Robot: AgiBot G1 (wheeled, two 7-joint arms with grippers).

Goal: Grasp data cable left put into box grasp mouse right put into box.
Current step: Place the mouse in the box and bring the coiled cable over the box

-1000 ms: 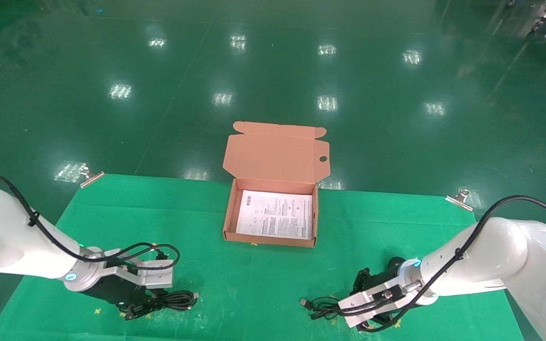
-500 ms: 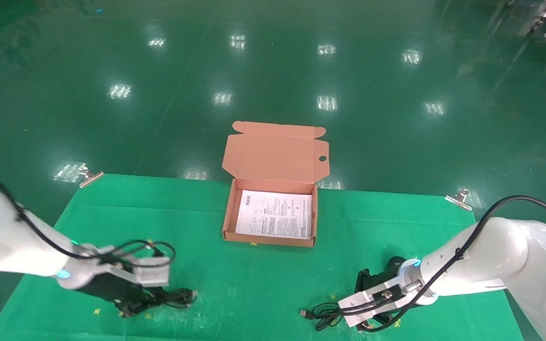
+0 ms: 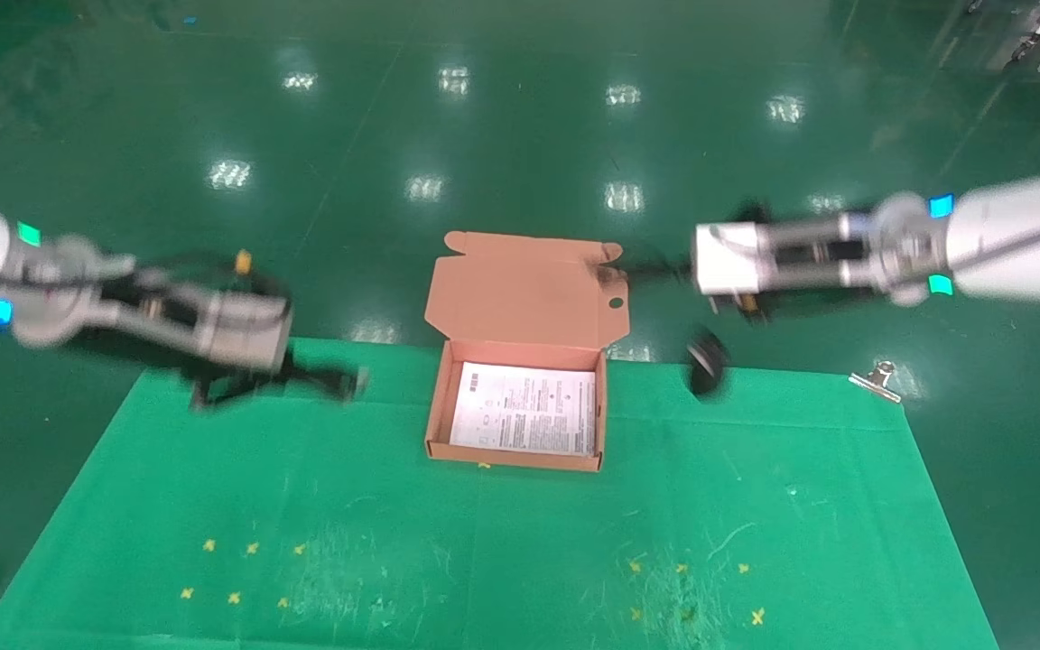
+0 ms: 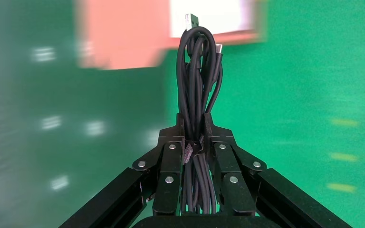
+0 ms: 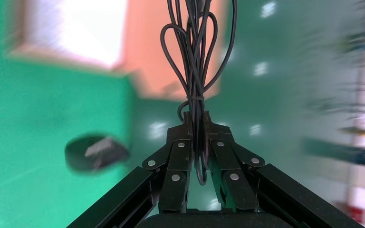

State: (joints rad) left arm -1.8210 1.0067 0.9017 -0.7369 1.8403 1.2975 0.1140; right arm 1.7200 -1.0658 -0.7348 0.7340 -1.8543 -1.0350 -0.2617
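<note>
The salmon-orange box (image 3: 437, 411) stands open at the table's far middle, its lid (image 3: 524, 289) raised behind it. My left gripper (image 3: 254, 377) hangs in the air left of the box, shut on the black looped data cable (image 3: 335, 375). In the left wrist view the data cable (image 4: 197, 71) runs out past the left gripper (image 4: 195, 124), ending in a silver plug (image 4: 191, 19). My right gripper (image 3: 678, 268) is raised right of the lid, shut on the mouse's bundled cord (image 5: 197, 52). The mouse (image 3: 708, 361) dangles below it, off the table.
A printed sheet (image 3: 524, 411) lies flat inside the box. A green cloth (image 3: 484, 542) covers the table and carries small yellow cross marks (image 3: 240, 569). A metal clip (image 3: 877, 379) holds its far right corner. Shiny green floor lies beyond.
Both arms have risen from the table's near edge and swung toward the box. The left carried the data cable up; the right lifted the mouse by its cord.
</note>
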